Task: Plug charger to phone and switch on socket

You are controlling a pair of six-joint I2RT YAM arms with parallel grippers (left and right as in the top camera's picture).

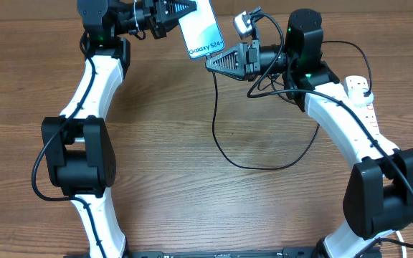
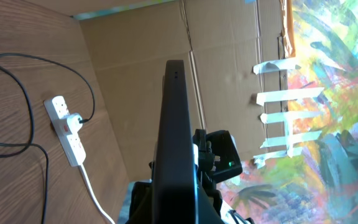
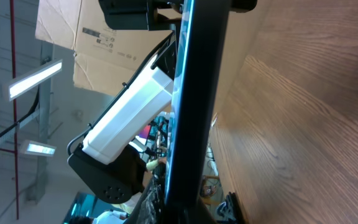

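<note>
Above the far edge of the wood table [image 1: 163, 129], holding the phone [image 1: 201, 29] aloft in the left gripper [image 1: 186, 13], fingers clamped on its upper end, screen facing up. Lying flat at the right edge, half under the right arm [image 1: 350, 122] — the socket [image 1: 362, 92], with a white plug [image 2: 73, 121] seated in it. Pinching the end of the charger [image 1: 214, 115] in the right gripper [image 1: 210, 66], fingers closed, just at the phone's "Galaxy S24" edge — slack cable looping over the table.

I am seeing open passage over the near-centre table [image 1: 178, 183]; the charger [image 1: 264, 168] loop is crossing right of centre, the raised phone [image 1: 201, 32] is blocking the far-centre airspace, the socket [image 1: 359, 87] is crowding the far right.
</note>
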